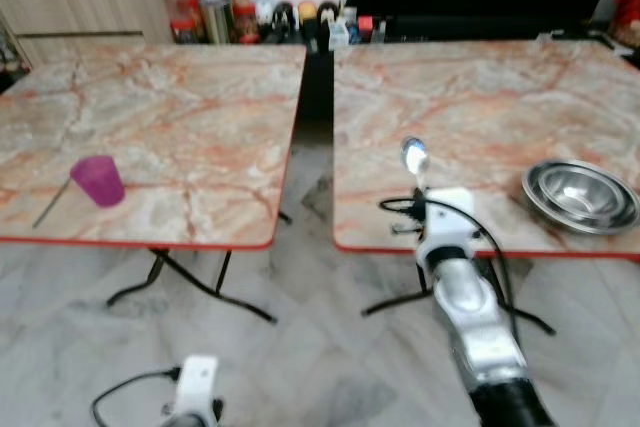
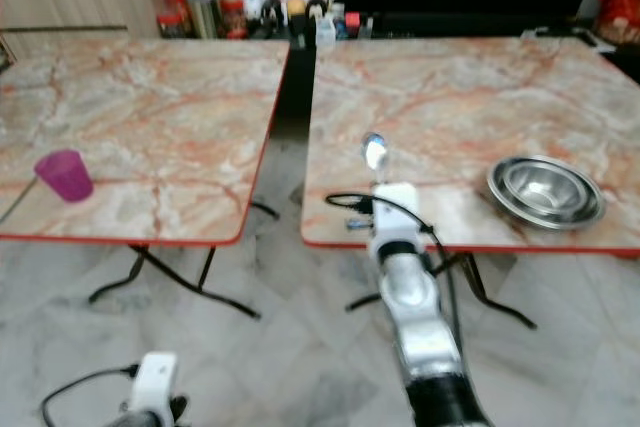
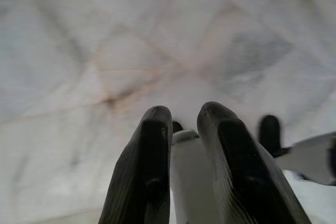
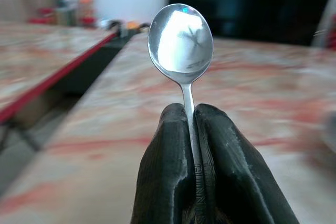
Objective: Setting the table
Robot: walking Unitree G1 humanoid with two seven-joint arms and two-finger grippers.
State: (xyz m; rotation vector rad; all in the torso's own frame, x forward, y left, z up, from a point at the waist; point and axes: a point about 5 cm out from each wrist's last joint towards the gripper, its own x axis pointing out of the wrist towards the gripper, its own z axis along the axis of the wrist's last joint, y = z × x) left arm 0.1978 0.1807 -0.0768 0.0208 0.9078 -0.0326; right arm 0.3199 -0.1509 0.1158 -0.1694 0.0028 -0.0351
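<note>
R gripper (image 4: pixel 192 116) clamps spoon (image 4: pixel 180 39) roughly level over R marble table (image 1: pixel 480 97) (steel bowls (image 1: pixel 580 194) nearby); L gripper (image 3: pixel 184 124) idle, fingers nearly together.

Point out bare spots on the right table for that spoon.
The right hand holds the spoon over the right table's near edge. Bare marble runs from there back to the far edge, and left of the stacked steel bowls. Crowded only at those bowls, near-right corner.
</note>
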